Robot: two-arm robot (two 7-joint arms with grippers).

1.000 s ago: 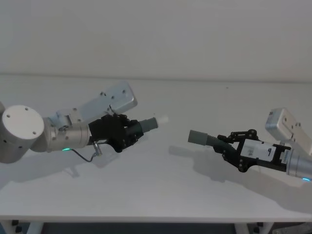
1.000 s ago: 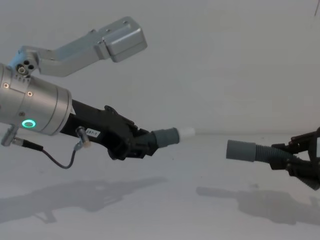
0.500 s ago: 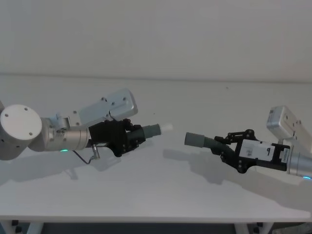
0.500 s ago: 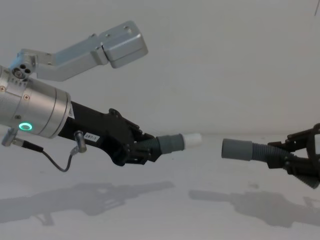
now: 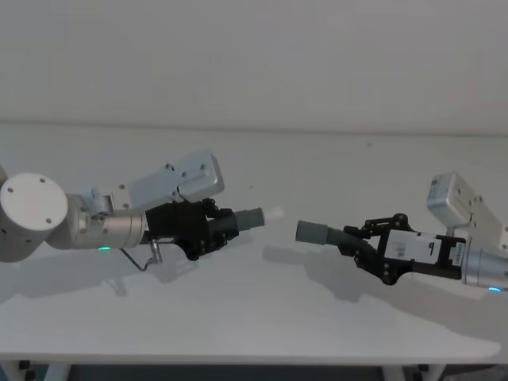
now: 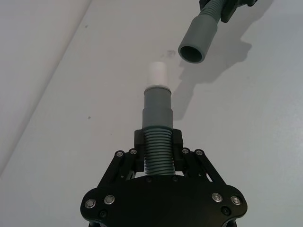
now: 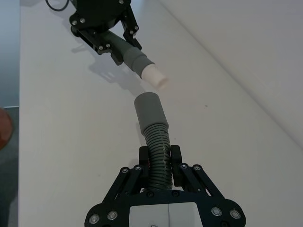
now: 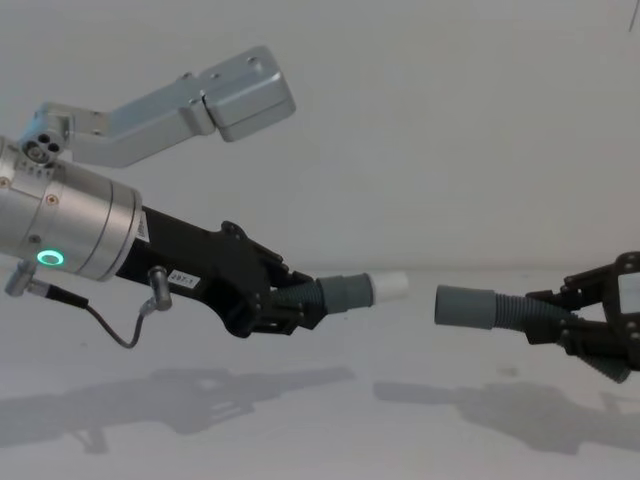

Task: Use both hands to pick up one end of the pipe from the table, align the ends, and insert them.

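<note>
Both pipe pieces are held in the air above the white table (image 5: 262,317). My left gripper (image 5: 218,230) is shut on the ribbed middle of the left pipe piece (image 5: 250,218). That piece's narrow whitish tip (image 5: 274,213) points right. My right gripper (image 5: 357,242) is shut on the ribbed part of the right pipe piece (image 5: 312,232), whose open grey cuff faces left. The two ends are nearly level, a small gap apart, and not touching. In the left wrist view the tip (image 6: 157,75) sits just short of the open cuff (image 6: 198,40), slightly off its axis.
A thin cable loop (image 5: 143,258) hangs under my left wrist. The table's front edge (image 5: 254,359) runs along the bottom of the head view. A plain wall (image 5: 254,63) stands behind the table. A reddish object (image 7: 4,127) lies beyond the table's front edge.
Both grippers have moved towards each other, and the gap between the whitish tip and the open cuff has narrowed. The left piece has dropped to a more level angle.
</note>
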